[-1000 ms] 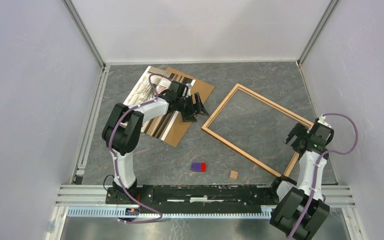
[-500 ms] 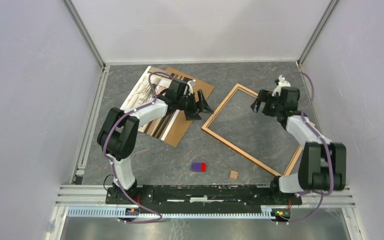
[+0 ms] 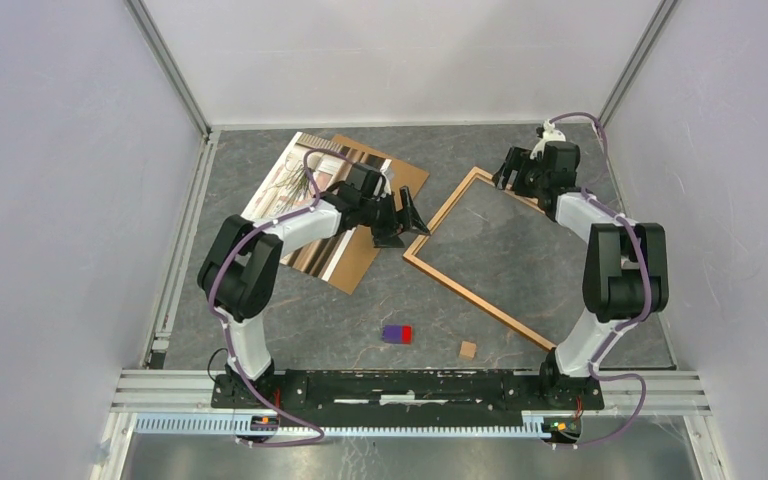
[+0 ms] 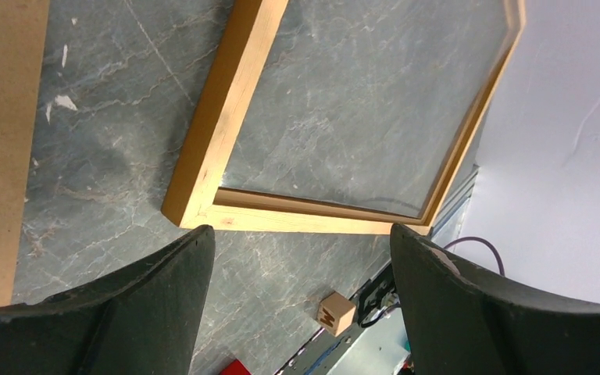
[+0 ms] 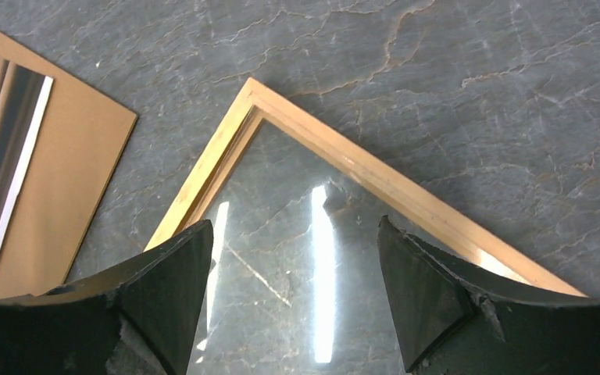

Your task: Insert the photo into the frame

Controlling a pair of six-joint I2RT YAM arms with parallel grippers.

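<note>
The photo [image 3: 295, 190] lies flat at the far left of the table [image 3: 360, 300], on a brown backing board [image 3: 405, 180], partly hidden by the left arm. The frame [image 3: 480, 304] lies flat to its right, apart from it and turned at an angle, with a clear pane [image 5: 320, 273] catching glare inside it. The left gripper [image 3: 403, 222] hangs released and empty over the gap between board and frame, above the frame's left corner. The right gripper [image 3: 512, 170] hangs spread and empty over the frame's far corner. Near the table's near edge sit a purple-and-red block [image 3: 397, 333] and a small wooden cube [image 4: 336, 312] bearing a dark letter, M or W; I cannot tell which.
</note>
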